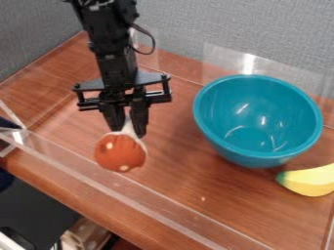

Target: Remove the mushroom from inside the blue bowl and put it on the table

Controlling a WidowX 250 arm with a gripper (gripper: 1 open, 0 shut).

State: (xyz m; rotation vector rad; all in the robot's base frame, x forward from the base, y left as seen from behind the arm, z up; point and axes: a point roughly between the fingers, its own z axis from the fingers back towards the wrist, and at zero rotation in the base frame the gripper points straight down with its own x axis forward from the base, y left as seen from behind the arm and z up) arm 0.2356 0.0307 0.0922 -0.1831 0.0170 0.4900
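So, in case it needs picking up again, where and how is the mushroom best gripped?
I'd take the mushroom by its pale stem, from above: the stem points up, slim enough for the gripper to pinch, while the round cap hanging below looks wide and likely slippery.

One black robot gripper (pixel 128 131), pointing down, closed on the pale stem of one toy mushroom with a rounded red-orange cap (pixel 120 153), cap lowermost. One round, glossy teal-blue plastic bowl (pixel 257 119), apart from the mushroom, on a reddish-brown wooden tabletop (pixel 196 200). One yellow banana-shaped toy (pixel 310 181), just beside the bowl.
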